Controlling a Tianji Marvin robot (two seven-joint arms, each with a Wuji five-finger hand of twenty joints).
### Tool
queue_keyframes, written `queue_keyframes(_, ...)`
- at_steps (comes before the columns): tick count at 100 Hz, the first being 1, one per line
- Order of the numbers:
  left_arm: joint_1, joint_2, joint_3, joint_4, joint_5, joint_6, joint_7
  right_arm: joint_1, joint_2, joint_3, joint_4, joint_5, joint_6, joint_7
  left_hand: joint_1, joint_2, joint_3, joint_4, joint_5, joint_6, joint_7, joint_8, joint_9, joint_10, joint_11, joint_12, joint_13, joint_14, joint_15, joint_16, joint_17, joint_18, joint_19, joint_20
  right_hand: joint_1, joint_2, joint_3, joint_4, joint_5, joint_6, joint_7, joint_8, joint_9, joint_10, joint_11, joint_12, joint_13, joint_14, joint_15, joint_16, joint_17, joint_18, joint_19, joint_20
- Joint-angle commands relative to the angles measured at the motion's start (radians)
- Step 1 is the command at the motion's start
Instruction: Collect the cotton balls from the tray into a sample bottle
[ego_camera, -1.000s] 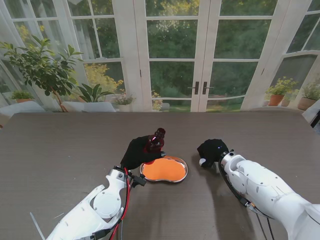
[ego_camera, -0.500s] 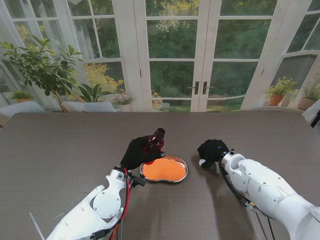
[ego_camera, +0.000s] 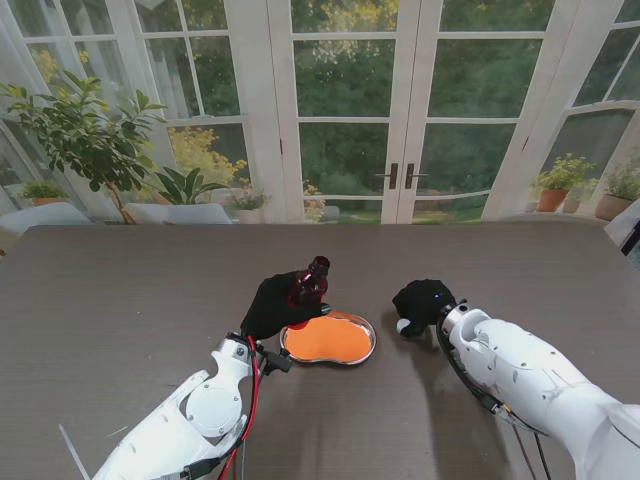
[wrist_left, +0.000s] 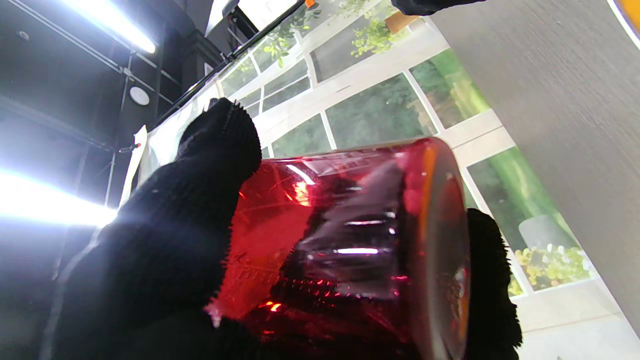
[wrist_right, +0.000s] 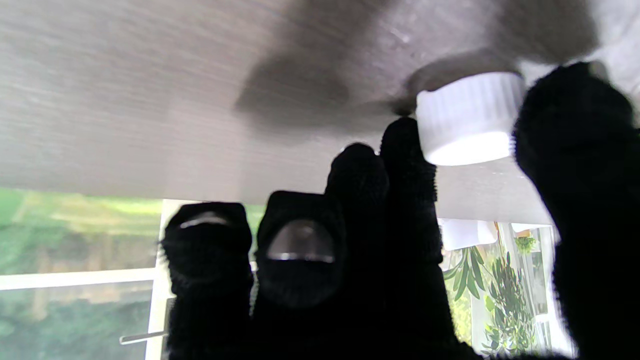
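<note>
Gripping red sample bottle (ego_camera: 311, 279) in my left hand (ego_camera: 272, 304), tilted, lifted over tray (ego_camera: 329, 339) far-left rim. My right hand (ego_camera: 421, 301) palm-down on table (ego_camera: 120, 300), right of tray, thumb and finger pinching white cap (wrist_right: 467, 119). One bottle, one tray, one cap. Cotton balls: cannot make out any against orange tray floor.

The left hand (ego_camera: 272, 304) and its tilted red bottle (ego_camera: 310, 281) are crowding the tray's (ego_camera: 366, 347) far-left rim, blocking entry there. The tray's right and near rims are lying open. The right hand (ego_camera: 422, 303) is sitting right of the tray, pinching a white cap (wrist_right: 466, 119), with bare table (ego_camera: 120, 290) between.
</note>
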Motion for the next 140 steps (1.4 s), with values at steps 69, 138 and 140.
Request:
queue_keyframes(69, 0.003, -0.002, -0.003, -0.004, -0.002, -0.003, -0.018, -0.004, -0.002, -0.03, 0.01, -0.013, -0.021, 0.027, 0.165, 0.222, 0.295, -0.028, 0.168, -0.299, 0.13, -0.003, 0.089, -0.133, 0.029, -0.013, 0.004, -0.025, 0.009, 0.006, -0.014, -0.037, 0.039, 0.017, 0.085, 0.223, 0.092, 0.077, -0.042, -0.082, 0.112, 0.164, 0.018, -0.038, 0.053, 0.043, 0.038, -0.04, 0.028, 0.008, 0.018, -0.019, 0.058, -0.017)
queue_keyframes(138, 0.001, -0.002, -0.002, -0.002, -0.002, -0.002, -0.019, -0.116, 0.05, 0.256, -0.226, -0.069, 0.02, 0.177, 0.166, 0.222, 0.296, -0.029, 0.168, -0.296, 0.131, -0.003, 0.09, -0.131, 0.031, -0.013, 0.004, -0.021, 0.009, 0.006, -0.014, -0.036, 0.039, 0.018, 0.085, 0.238, 0.088, 0.081, -0.056, -0.081, 0.134, 0.156, 0.015, -0.034, 0.06, 0.033, 0.038, -0.042, 0.03, 0.007, 0.02, -0.021, 0.06, -0.018)
queue_keyframes(140, 0.001, -0.002, -0.002, -0.002, -0.002, -0.001, -0.019, -0.123, 0.051, 0.272, -0.24, -0.069, 0.022, 0.186, 0.165, 0.223, 0.295, -0.029, 0.168, -0.297, 0.131, -0.003, 0.09, -0.133, 0.031, -0.013, 0.005, -0.023, 0.009, 0.006, -0.014, -0.036, 0.039, 0.018, 0.085, 0.238, 0.088, 0.081, -0.056, -0.081, 0.134, 0.156, 0.015, -0.034, 0.061, 0.033, 0.037, -0.042, 0.029, 0.007, 0.02, -0.021, 0.06, -0.018)
